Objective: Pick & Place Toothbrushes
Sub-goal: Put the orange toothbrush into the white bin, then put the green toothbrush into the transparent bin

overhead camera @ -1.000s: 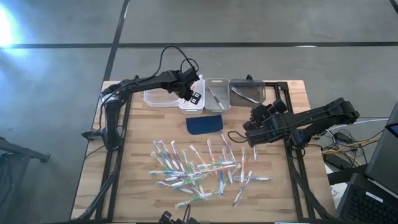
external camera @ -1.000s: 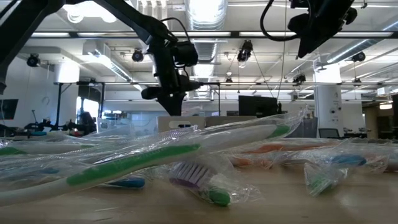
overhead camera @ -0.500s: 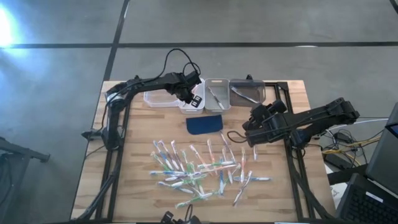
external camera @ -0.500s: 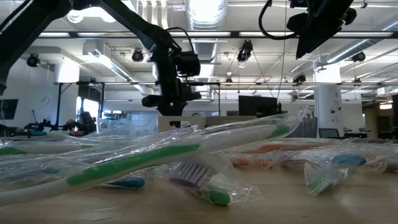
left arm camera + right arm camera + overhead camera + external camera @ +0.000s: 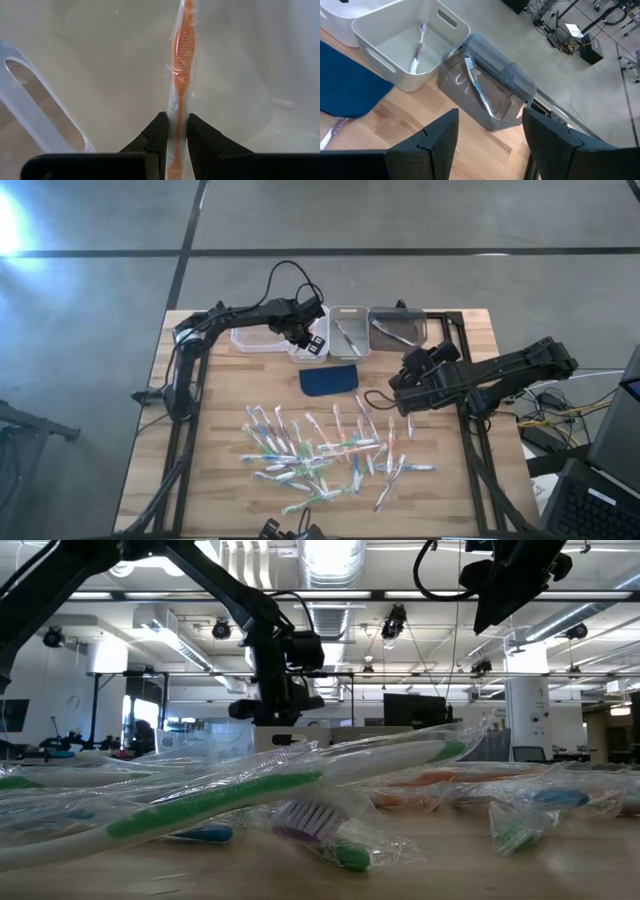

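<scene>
Two fingers (image 5: 161,135) of the left gripper (image 5: 173,131) pinch an orange toothbrush (image 5: 183,47) over the white bin (image 5: 308,343) at twelve o'clock. Right gripper (image 5: 487,131), jaws apart and empty, hovers at three o'clock. Loose toothbrushes (image 5: 320,450) lie scattered at six, below the blue pad (image 5: 329,380).

The left tool (image 5: 312,340), pinching a thin orange toothbrush in a clear wrapper (image 5: 182,60), has lowered a little over the row of bins at the desk's twelve o'clock edge. It now hangs over the white plastic bin (image 5: 306,350). The right tool (image 5: 490,135) has spread its fingers a bit wider.
</scene>
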Available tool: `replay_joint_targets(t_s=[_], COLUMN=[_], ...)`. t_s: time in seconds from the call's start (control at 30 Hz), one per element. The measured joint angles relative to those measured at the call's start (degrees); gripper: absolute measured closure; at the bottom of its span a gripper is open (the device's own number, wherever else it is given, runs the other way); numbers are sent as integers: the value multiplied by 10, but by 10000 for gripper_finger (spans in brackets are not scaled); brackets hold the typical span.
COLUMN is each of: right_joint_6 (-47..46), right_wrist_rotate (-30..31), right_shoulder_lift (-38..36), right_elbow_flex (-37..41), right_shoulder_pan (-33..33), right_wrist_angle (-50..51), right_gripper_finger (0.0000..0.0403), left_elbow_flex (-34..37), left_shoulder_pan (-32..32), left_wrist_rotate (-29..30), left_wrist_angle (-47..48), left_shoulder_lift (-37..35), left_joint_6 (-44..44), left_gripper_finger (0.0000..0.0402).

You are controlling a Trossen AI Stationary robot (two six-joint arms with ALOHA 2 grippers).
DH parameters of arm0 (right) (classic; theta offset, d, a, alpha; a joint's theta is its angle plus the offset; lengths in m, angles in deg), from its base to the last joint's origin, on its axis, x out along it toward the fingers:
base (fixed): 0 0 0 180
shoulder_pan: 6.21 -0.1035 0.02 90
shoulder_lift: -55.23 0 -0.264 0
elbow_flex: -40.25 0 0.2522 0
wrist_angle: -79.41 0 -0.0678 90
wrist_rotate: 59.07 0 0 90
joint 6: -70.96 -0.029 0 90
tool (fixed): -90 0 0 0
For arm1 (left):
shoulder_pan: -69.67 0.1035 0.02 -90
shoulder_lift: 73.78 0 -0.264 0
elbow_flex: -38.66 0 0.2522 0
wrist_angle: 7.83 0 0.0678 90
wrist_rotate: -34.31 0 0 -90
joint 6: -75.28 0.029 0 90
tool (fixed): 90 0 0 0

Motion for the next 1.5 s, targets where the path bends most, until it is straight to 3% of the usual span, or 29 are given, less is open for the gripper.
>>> replay_joint_targets(t_s=[0.4,0.97,1.23,1.5], right_joint_6=[0,0,0,0], right_wrist_rotate=[0,0,0,0], right_shoulder_lift=[0,0,0,1], right_elbow_flex=[0,0,0,0], right_shoulder_pan=[0,0,0,0], right_wrist_angle=[-3,-4,-7,-17], right_gripper_finger=[217,261,285,310], left_elbow_flex=[0,0,-16,-59], left_shoulder_pan=[0,0,0,-2], left_wrist_rotate=[-7,-23,-41,-47], left_wrist_angle=[-8,-9,13,93], left_shoulder_lift=[1,1,-17,-49], left_joint_6=[12,20,42,70], left_gripper_finger=[339,229,223,223])
